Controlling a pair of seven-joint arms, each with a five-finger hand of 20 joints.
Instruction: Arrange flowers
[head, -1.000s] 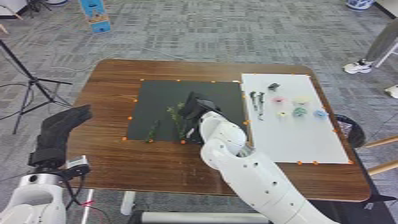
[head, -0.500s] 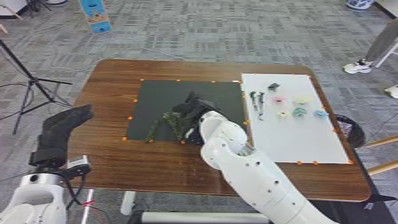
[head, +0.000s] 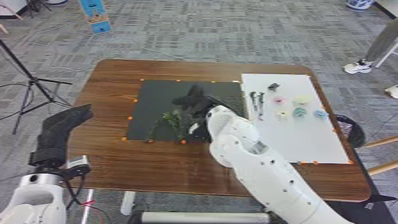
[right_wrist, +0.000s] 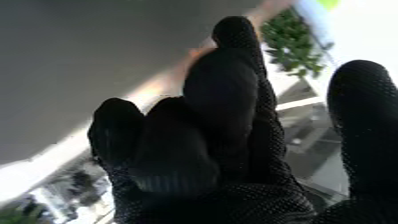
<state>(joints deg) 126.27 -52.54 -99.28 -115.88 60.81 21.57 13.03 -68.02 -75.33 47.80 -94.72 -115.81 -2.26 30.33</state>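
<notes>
I'm holding my right hand (head: 197, 101) over the black mat (head: 164, 92), with its fingers loosely extended and its thumb standing apart from them; I'm seeing nothing gripped between them. The leafy green stems (head: 171, 119) are lying on the near part of the mat, just beside that hand and to its left, their upper ends coming together while their lower ends are spreading apart.

My left hand (head: 62, 125) is hanging to the left of the mat, by the edge of the brown surface (head: 111, 165), fingers stretched out and holding nothing that I'm seeing.

On the white sheet (head: 298, 145), right of the mat, the flower heads are lying in a loose group: pink (head: 279, 100), yellow (head: 302, 100), pale (head: 282, 114), green (head: 299, 112) and blue (head: 321, 114). Two dark stems (head: 260, 104) are lying between them and the mat, and a small dark piece (head: 274, 86) is resting beyond the pink one.
</notes>
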